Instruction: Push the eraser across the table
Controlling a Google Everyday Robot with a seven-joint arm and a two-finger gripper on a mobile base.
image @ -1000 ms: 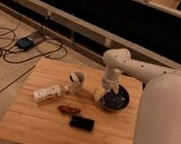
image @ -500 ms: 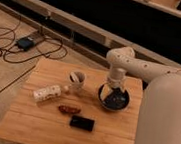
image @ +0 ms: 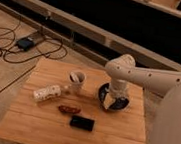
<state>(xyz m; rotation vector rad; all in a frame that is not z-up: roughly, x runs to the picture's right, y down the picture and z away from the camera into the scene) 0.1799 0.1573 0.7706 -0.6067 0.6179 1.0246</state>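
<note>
Gripper hangs over bowl, behind eraser on table.

No legible text, label, brand, number or sign on the desk, the eraser, the white cylinder or the mug. Pincer low over the dark bowl, right of the mug, likewise without readable marking

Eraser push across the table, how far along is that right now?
Nothing looks done yet: the eraser lies flat near the front of the table, just in front of the brown oblong object, with nothing touching it. In hand: the gripper hangs over the dark bowl, apart from the eraser. Left: reaching the eraser, making contact, and the whole push.
</note>
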